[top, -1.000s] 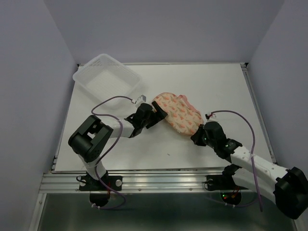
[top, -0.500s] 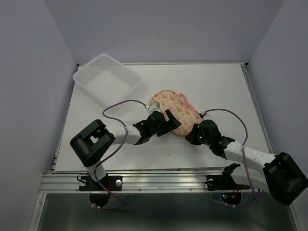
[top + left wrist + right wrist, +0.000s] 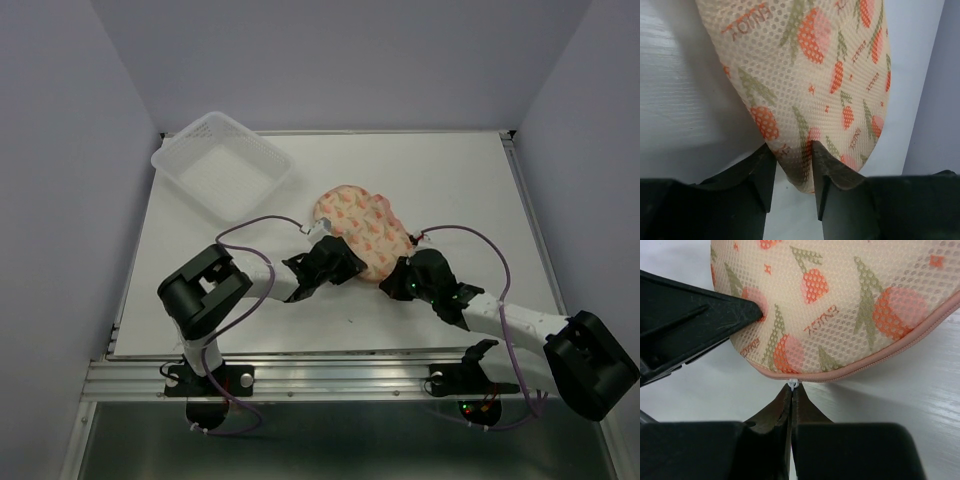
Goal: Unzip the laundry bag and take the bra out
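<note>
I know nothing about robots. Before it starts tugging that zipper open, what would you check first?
1. Hold of the left gripper on the laundry bag: ok, it pinches the mesh edge.
2. Hold of the right gripper on the zipper pull: ok, it is shut with the small white pull at its tips.
3. State of the zipper rim: ok, the stretch the right wrist camera sees is closed, no gap.
4. Presence of the bra inside: cannot tell, nothing of it shows through the mesh.
5. Position of the tray: ok, it sits at the far left corner, apart from the bag.
</note>
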Tool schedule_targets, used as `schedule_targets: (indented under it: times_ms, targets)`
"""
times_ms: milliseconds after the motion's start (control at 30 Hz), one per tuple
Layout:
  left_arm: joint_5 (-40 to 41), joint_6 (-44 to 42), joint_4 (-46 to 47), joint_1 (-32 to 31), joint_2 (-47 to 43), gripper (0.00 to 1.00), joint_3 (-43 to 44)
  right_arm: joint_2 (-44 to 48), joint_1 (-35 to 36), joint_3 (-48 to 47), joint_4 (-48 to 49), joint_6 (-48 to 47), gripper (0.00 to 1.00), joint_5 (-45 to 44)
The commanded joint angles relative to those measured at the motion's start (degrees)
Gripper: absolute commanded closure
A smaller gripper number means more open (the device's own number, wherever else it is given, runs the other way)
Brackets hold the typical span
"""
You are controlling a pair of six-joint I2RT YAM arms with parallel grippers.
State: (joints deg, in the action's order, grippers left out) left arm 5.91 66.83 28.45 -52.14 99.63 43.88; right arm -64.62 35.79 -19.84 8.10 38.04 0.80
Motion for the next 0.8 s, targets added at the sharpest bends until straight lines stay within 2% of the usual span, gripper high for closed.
schedule_targets:
  times_ms: [0,100,300,400,500,667,767]
  targets:
    - [0.94,0.23,2.14,-0.33,0.91,0.78,2.44,0.28,1.12,-1.79,3.15,0.72,0.99,0.7]
    - [0.86,-0.2,2.14,0.11,0.47,1.0,2.18,0.98,1.12,-1.79,1.49,0.46,0.99,-0.44]
    - [-0.89,-5.28,1.18,3.97,-4.09,1.0,-1.6,5.72,1.12,-2.14,-7.38,-1.83,0.99,-10.97]
    - [-3.0,-8.63,-1.72,8.8,-5.94,1.0,-2.83,9.41,1.12,-1.79,-12.22,-2.45,0.99,-14.84]
    - [-2.15,-14.34,-6.19,13.55,-7.52,1.0,-3.01,12.66,1.12,-1.09,-15.74,-2.01,0.99,-17.31]
    - [2.52,-20.15,-12.36,15.84,-9.19,1.0,-0.99,15.14,1.12,-0.55,-15.92,-2.27,0.99,-14.51]
    - [1.21,-20.77,-12.19,15.84,-8.23,0.83,1.21,14.26,1.12,-0.56,-14.69,-3.67,0.99,-12.58]
